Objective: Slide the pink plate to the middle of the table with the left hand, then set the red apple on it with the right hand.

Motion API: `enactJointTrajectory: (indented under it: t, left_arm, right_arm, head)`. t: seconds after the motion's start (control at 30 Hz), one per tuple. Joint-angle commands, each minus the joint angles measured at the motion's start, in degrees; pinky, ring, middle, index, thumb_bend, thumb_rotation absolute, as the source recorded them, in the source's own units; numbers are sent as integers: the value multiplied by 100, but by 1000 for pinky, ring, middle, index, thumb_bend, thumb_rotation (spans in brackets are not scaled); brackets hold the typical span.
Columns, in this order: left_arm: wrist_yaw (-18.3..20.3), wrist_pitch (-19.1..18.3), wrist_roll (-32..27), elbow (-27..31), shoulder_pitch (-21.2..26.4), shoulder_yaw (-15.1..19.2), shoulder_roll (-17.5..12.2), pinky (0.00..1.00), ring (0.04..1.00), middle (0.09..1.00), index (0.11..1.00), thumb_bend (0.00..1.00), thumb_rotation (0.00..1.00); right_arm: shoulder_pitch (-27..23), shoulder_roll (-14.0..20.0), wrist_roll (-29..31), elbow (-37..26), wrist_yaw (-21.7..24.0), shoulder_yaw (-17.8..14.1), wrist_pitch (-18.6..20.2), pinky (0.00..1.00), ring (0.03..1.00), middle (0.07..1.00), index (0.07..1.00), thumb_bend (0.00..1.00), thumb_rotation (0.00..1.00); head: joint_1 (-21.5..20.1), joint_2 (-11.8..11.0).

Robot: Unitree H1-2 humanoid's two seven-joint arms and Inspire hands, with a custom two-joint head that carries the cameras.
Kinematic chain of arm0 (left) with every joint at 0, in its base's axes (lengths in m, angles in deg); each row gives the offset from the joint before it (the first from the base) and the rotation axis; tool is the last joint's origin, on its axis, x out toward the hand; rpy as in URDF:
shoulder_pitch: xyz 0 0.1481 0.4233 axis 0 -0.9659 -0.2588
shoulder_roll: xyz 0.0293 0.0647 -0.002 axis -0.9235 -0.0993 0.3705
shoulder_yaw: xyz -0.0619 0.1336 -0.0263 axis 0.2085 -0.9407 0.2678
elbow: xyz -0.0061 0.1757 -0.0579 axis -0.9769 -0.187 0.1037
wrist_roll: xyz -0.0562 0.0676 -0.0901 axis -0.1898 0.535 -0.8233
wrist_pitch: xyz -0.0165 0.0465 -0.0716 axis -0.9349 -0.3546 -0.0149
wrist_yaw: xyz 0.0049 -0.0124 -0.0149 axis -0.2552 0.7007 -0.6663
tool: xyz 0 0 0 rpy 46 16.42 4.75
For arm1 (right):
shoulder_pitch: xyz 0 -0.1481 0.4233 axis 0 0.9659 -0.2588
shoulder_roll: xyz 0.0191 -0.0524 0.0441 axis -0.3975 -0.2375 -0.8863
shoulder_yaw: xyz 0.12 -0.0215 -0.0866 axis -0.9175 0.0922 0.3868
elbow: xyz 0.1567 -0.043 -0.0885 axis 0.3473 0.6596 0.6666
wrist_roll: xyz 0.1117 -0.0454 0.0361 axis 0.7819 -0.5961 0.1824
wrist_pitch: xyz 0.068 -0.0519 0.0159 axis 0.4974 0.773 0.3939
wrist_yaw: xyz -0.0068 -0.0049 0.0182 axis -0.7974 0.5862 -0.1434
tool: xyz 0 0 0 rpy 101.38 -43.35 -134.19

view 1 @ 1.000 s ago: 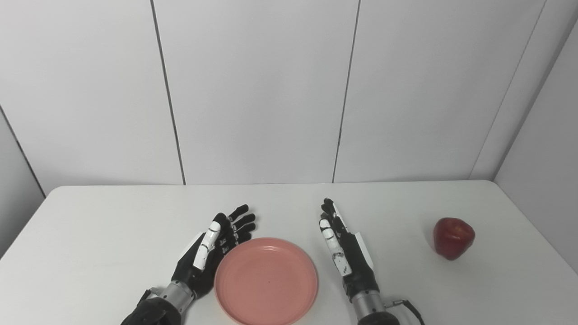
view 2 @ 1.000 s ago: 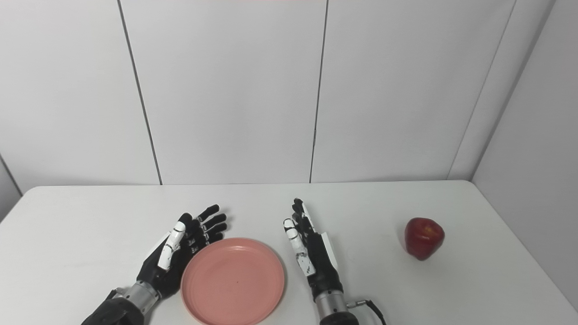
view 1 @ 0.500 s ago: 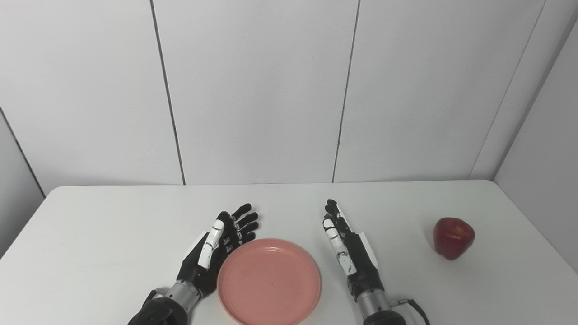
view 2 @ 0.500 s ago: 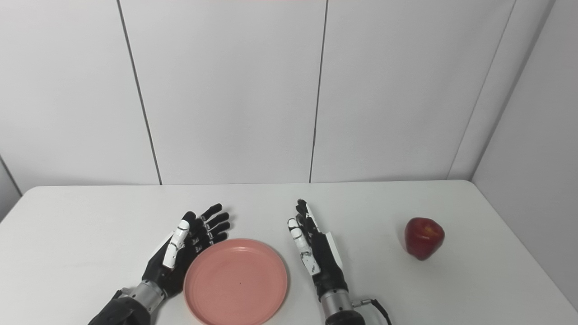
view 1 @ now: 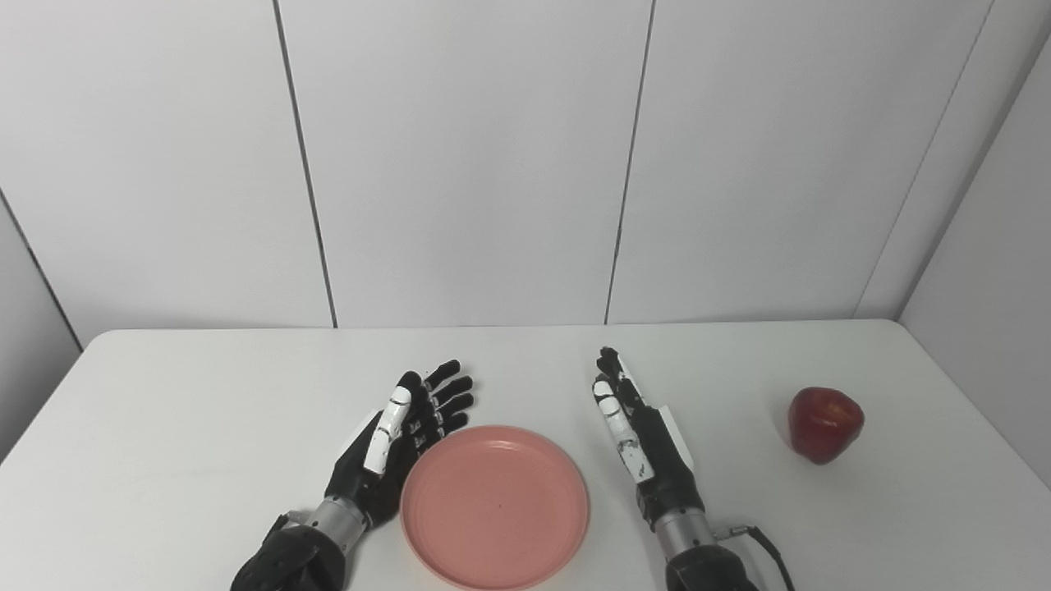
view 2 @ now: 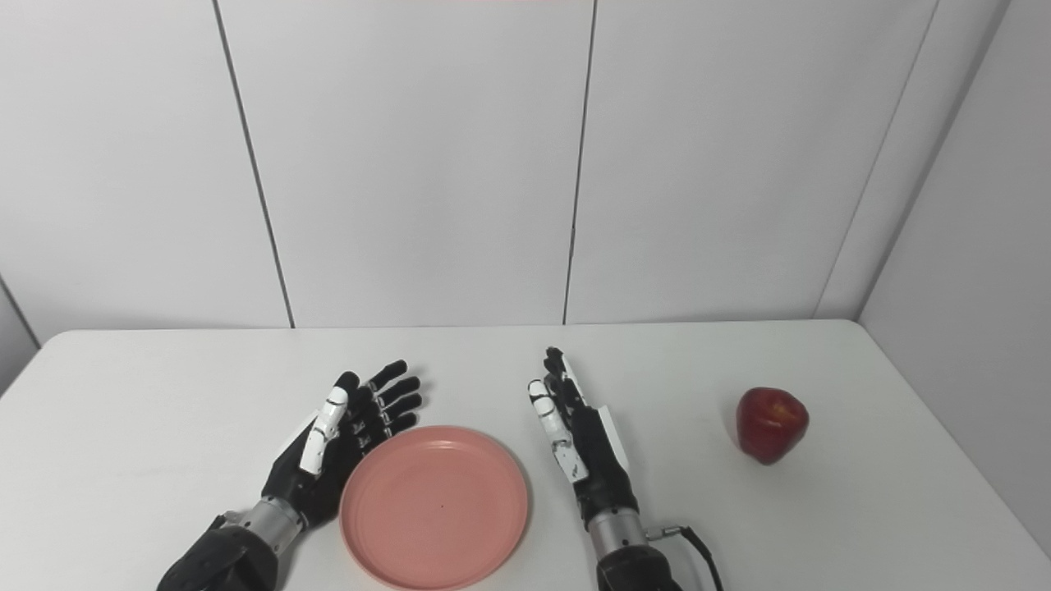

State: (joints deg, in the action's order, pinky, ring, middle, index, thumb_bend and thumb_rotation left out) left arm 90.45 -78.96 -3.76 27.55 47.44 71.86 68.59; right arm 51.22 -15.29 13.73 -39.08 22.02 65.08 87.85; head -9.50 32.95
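I see the plate [view 1: 495, 506] bottom centre with my open left hand [view 1: 400, 437] against its left rim, while the apple [view 1: 825, 425] sits far right of my open, empty right hand [view 1: 642, 439].

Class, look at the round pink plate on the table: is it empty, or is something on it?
Empty. The round pink plate shows only its bare inside, and the red apple sits apart on the white table, far to its right.

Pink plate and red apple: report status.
Left robot hand open, against round pink plate. Right robot hand open, beside plate. Red apple untouched, far right. Path clear.
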Motion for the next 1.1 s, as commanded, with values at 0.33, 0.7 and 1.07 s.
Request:
enactJointTrajectory:
  t: [0.33, 0.7, 1.07]
  left_arm:
    - [-64, -141, -11, 420, 175, -8, 27, 920, 916, 905, 890, 660, 1000]
    - [-127, -142, 79, 524, 118, -42, 5, 934, 922, 907, 889, 669, 1000]
    - [-277, 315, 258, 423, -2, 155, -116, 1000, 990, 975, 960, 683, 1000]
  right_arm:
    - [-286, 55, 251, -453, 96, -38, 195, 990, 968, 977, 974, 708, 957]
    - [-280, 77, 302, -426, 84, -39, 184, 994, 970, 976, 969, 717, 962]
    - [-270, 76, 293, -377, 80, -30, 129, 989, 974, 978, 973, 719, 954]
  head:
    - [114, 200]
    - [140, 107]
    - [118, 21]
